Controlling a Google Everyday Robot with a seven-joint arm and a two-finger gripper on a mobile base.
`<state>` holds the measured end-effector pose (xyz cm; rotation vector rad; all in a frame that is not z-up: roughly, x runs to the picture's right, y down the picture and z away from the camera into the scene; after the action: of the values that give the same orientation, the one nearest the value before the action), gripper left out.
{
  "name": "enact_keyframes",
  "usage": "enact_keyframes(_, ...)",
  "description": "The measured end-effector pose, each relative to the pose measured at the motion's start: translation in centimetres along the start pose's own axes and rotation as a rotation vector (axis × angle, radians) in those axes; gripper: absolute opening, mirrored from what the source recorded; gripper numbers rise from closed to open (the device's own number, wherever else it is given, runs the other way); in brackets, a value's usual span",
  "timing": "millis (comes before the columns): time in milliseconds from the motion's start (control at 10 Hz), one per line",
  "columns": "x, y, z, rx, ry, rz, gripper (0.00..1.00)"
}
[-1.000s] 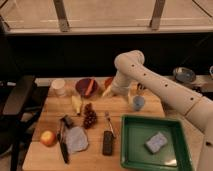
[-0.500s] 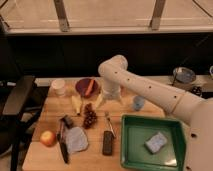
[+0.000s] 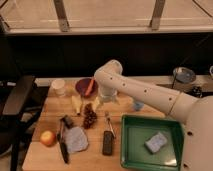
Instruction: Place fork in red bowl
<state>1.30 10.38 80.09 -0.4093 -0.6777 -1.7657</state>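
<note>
While the fork (image 3: 109,123) lies untouched on the wooden table (image 3: 40,159), just left of the green tray (image 3: 132,147), the gripper (image 3: 106,100) hangs farther back (it is open and empty). The red bowl seems hidden behind the arm (image 3: 145,92); pickup and placing remain.

High frontal view, pincer (image 3: 106,102) above table (image 3: 90,161) centre
</note>
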Motion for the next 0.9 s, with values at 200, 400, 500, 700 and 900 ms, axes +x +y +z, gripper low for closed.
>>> enact_keyframes(200,0.0,1.1,0.8,0.006,0.015,0.021,0.8)
enact_keyframes(400,0.0,1.7,2.3,0.011,-0.002,0.023,0.8)
enact_keyframes(500,-0.1,2.1,2.9,0.01,-0.015,0.027,0.8)
enact_keyframes(700,-0.6,2.3,4.4,0.01,-0.062,0.018,0.8)
enact_keyframes(900,-1.4,2.7,6.0,0.025,-0.102,0.016,0.8)
